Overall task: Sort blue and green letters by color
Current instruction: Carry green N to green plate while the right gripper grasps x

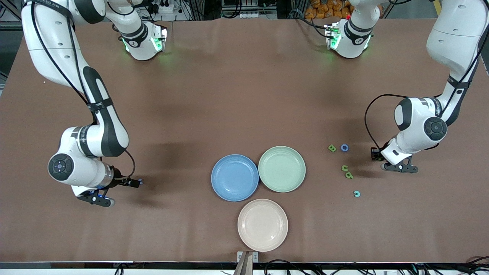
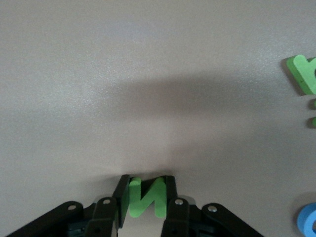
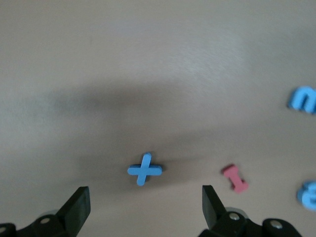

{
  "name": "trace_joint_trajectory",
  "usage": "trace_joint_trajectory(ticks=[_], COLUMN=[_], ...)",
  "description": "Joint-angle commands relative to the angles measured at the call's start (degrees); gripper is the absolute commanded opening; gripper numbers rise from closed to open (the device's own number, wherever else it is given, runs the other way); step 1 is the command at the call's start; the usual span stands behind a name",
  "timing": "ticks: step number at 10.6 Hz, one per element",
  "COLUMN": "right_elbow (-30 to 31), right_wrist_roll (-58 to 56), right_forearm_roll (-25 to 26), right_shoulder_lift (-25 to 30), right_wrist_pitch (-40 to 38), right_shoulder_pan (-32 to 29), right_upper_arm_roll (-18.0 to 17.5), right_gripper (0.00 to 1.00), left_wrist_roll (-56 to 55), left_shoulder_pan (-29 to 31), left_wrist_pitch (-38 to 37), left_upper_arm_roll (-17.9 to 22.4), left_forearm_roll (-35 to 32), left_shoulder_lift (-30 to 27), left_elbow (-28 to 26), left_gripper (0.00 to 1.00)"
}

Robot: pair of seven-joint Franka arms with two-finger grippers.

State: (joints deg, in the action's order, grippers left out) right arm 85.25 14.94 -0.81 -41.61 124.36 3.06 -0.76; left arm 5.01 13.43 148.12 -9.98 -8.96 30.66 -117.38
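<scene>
My left gripper (image 2: 146,186) is shut on a green N (image 2: 146,198), with one pad against each side of the letter. In the front view this gripper (image 1: 376,153) is low at the table beside a group of letters: a green B (image 1: 332,148), a blue ring-shaped letter (image 1: 344,148), a green U (image 1: 344,168), a green A (image 1: 348,175) and a teal C (image 1: 357,194). My right gripper (image 3: 145,202) stands open with a blue X (image 3: 144,170) lying flat just ahead of its jaws. In the front view the right gripper (image 1: 133,183) is toward the right arm's end of the table.
Three plates sit together mid-table: blue (image 1: 219,187), green (image 1: 296,179) and, nearest the front camera, pink (image 1: 248,236). A dark red piece (image 3: 235,177) and two more blue letters (image 3: 302,98) (image 3: 308,193) lie near the X.
</scene>
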Motion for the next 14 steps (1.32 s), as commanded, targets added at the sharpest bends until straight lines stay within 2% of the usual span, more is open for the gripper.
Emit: trace_joint_trajectory(ticks=[1, 4, 7, 10, 12, 14], right_elbow=[-0.4, -0.4, -0.4, 0.2, 0.3, 2.1], right_wrist_roll=[-18.4, -40.1, -38.9, -33.8, -31.7, -31.7], right_forearm_roll=[0.0, -0.2, -0.4, -0.3, -0.2, -0.2], right_shoulder_lift=[-1.3, -2.7, -4.1, -4.3, -4.6, -4.6], right_wrist_pitch=[2.3, 4.2, 4.7, 4.7, 4.8, 7.9], right_shoulder_pan=[-0.3, -1.2, -0.7, 0.3, 0.3, 0.4], right_upper_arm_roll=[-0.2, -0.2, -0.2, -0.1, -0.1, -0.1], right_gripper=[1.00, 1.00, 1.00, 1.00, 1.00, 1.00], left_wrist_roll=[1.0, 0.7, -1.4, -15.8, -17.7, -25.3], left_shoulder_pan=[0.0, -1.6, -7.7, -18.0, -22.6, -26.9], left_wrist_pitch=[0.6, -0.5, -0.5, -6.5, -7.1, -7.1], left_upper_arm_roll=[-0.3, -1.9, -2.0, -1.9, -2.0, -2.0], left_forearm_roll=[-1.9, -1.9, -1.0, -1.1, -0.8, -0.8], left_shoulder_lift=[0.6, -1.7, -1.3, 0.8, 2.2, 4.0], left_elbow=[1.3, 2.9, 6.4, 14.0, 17.2, 19.3], left_gripper=[0.00, 0.00, 0.00, 0.00, 0.00, 0.00])
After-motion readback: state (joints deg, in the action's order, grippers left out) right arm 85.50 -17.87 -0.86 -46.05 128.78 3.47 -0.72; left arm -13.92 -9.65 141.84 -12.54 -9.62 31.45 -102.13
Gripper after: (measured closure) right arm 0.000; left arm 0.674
